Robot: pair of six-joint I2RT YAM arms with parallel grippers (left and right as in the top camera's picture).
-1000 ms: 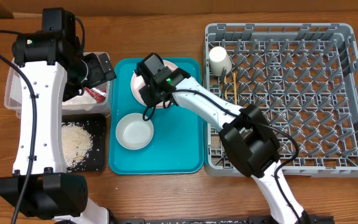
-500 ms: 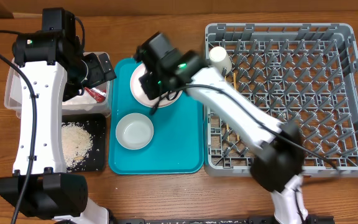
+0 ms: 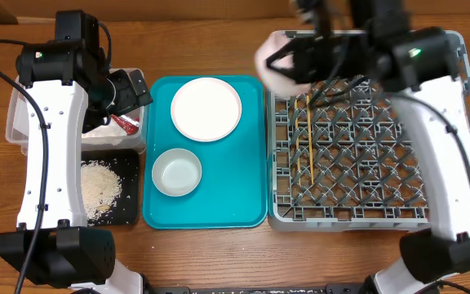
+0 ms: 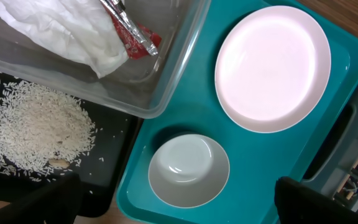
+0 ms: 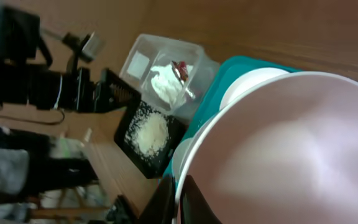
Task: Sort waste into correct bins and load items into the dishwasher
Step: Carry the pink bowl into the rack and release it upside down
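My right gripper is shut on the rim of the pink bowl and holds it, blurred, over the far left corner of the grey dish rack. In the right wrist view the bowl fills the lower right of the frame, its rim pinched between my fingers. The white cup is hidden. Chopsticks lie in the rack. The pink plate and greenish-white bowl sit on the teal tray. My left gripper hangs open and empty over the clear tub.
In the left wrist view the clear tub holds the white napkin and red wrapper. The black tray holds a pile of rice. The plate and bowl show there too.
My right gripper has lifted the pink bowl off the plate and swung it right, over the rack. The plate now lies bare. The left arm has not moved.
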